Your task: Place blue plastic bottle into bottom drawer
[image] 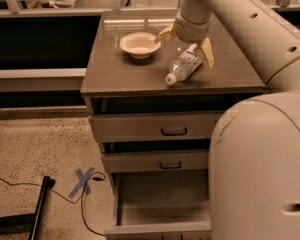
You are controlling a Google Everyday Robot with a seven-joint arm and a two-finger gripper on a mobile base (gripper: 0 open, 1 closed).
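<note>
Starting far below the gripper (186,44) and off to its left in the view, a blue tape cross (84,180) sits on the speckled floor with a black cable (85,219) looping past it. Just left of the gripper, on the cabinet top (115,69), stands the cream bowl (140,44), close to the left-hand finger.

The gripper hangs low over the cabinet top with its two yellowish fingers spread wide apart, holding nothing. The blue plastic bottle (184,66) lies on its side right beneath it, its far end between the fingers and its white cap pointing out toward the cabinet's front edge.

Straight below the gripper are two shallow drawers (162,161), and under them the bottom drawer (157,229) is pulled out. To the gripper's right and below, the robot's pale body (260,174) fills the view.
</note>
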